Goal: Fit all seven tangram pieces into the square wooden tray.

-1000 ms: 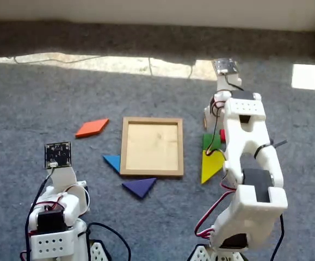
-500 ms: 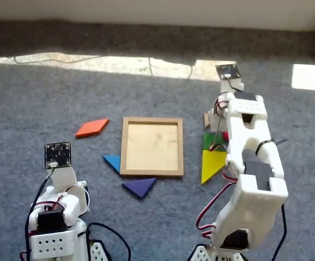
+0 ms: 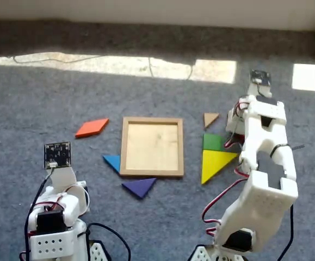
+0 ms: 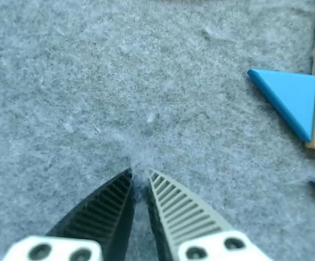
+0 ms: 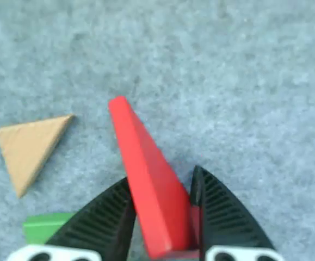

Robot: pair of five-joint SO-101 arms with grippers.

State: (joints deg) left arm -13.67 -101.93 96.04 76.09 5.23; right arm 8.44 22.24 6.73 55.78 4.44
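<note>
1. Resting close to its base, the left gripper has not moved. Its jaws are pressed almost together over the bare carpet and carry nothing.
2. A little farther, the dark blue triangle and the light blue triangle lie where they were, both just beside the outer rim of the tray. The orange parallelogram lies apart, beyond the light blue one. The tray has no piece inside.
3. On the other side of the tray, the yellow triangle and the green square lie edge to edge, unchanged.
4. The change is at the right arm. One second ago it was bent over the green square; now it has swung outward, away from the tray, so the tan triangle beyond the square is uncovered.
5. The right gripper is closing on the red triangle, which stands on its edge between the jaws above the carpet — the red spot seen earlier beside the green square is gone.
6. I judge the first pick is still under way, and the piece must then be brought over the tray; six pieces wait on the carpet.
</note>
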